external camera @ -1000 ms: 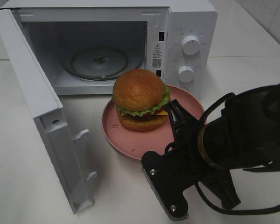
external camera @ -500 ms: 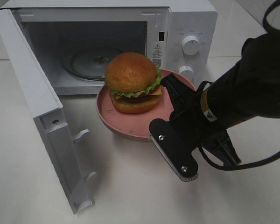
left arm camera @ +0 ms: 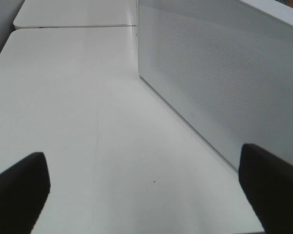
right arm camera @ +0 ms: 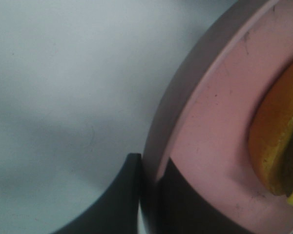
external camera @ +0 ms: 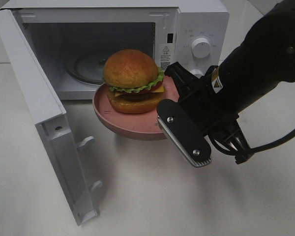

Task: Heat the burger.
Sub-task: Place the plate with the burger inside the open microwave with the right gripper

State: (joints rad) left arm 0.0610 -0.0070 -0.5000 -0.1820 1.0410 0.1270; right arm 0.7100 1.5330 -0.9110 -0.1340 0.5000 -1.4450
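Clamped on the round pink plate's (external camera: 130, 129) rim, the right gripper (external camera: 173, 81) has lifted the glossy-bunned lettuce burger (external camera: 132, 73) up-left toward the open white microwave (external camera: 201, 19). Insertion likely comes next. The left gripper (left arm camera: 146, 180) gapes wide, empty.

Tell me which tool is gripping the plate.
The right tool, shut on the rim of the pink plate carrying the burger; the left tool is open over the table by the microwave door, holding nothing.

The microwave (external camera: 199, 19) has a sticker (external camera: 165, 54) on its front with a warning triangle and a QR code, but I can't read its small print. The markings around the dials (external camera: 200, 46) are too tiny to read.
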